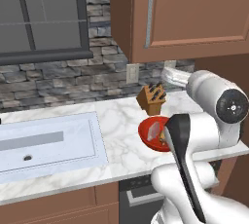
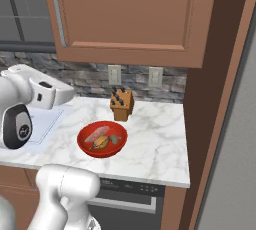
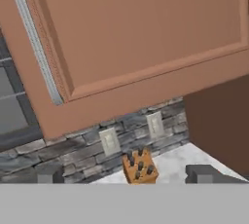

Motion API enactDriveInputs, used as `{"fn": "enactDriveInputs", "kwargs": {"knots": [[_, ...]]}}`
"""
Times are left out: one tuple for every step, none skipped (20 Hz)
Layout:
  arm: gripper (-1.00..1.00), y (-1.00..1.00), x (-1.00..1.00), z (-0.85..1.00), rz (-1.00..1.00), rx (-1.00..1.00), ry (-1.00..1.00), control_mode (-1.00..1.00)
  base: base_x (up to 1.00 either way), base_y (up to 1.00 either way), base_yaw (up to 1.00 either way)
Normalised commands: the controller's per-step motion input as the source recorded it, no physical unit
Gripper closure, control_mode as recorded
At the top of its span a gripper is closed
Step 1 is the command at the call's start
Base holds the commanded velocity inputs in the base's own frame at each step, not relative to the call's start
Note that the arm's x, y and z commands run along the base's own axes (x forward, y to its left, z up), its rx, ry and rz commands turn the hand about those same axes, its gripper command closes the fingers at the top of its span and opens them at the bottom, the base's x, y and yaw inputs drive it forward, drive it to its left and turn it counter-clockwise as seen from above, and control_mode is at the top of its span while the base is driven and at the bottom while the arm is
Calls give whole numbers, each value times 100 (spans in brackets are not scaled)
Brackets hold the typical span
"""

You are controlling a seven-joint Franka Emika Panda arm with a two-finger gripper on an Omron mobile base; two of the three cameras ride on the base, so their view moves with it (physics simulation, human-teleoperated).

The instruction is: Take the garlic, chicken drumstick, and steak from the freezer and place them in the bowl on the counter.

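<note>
The red bowl (image 2: 102, 150) rests on the white marble counter (image 2: 155, 149), in front of the knife block. Inside it lie a pink steak (image 2: 95, 135), a brownish chicken drumstick (image 2: 102, 144) and a small pale garlic (image 2: 115, 138). In the left base view my arm covers the right part of the bowl (image 1: 147, 131). My gripper (image 3: 124, 174) is open with nothing between its fingertips (image 3: 48, 174), raised above the counter to the left of the bowl and facing the upper cabinet and backsplash. A grey strip of the freezer (image 2: 235, 164) runs along the right edge of the right base view.
A brown knife block (image 2: 122, 105) stands behind the bowl. The white sink (image 1: 46, 142) lies to the left. A wooden upper cabinet (image 2: 130, 14) hangs overhead, and two outlets (image 2: 114, 74) are set in the stone backsplash. A black oven (image 2: 130, 194) sits below the counter.
</note>
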Motion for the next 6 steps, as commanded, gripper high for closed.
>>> {"fn": "enactDriveInputs", "kwargs": {"knots": [[-100, 13, -96, 100, -8, -17, -44, -100, 0, 0, 0], [-100, 16, -100, 100, -7, -18, -46, -100, 0, 0, 0], [-100, 21, -100, 100, -6, -19, -50, -100, 0, 0, 0], [-100, 29, -100, 100, -3, -17, -53, -100, 0, 0, 0], [-100, 24, -100, 51, 0, 0, -28, -100, 0, 0, 0], [-100, 0, -100, 0, 3, 5, -19, -100, 0, 0, 0]]}}
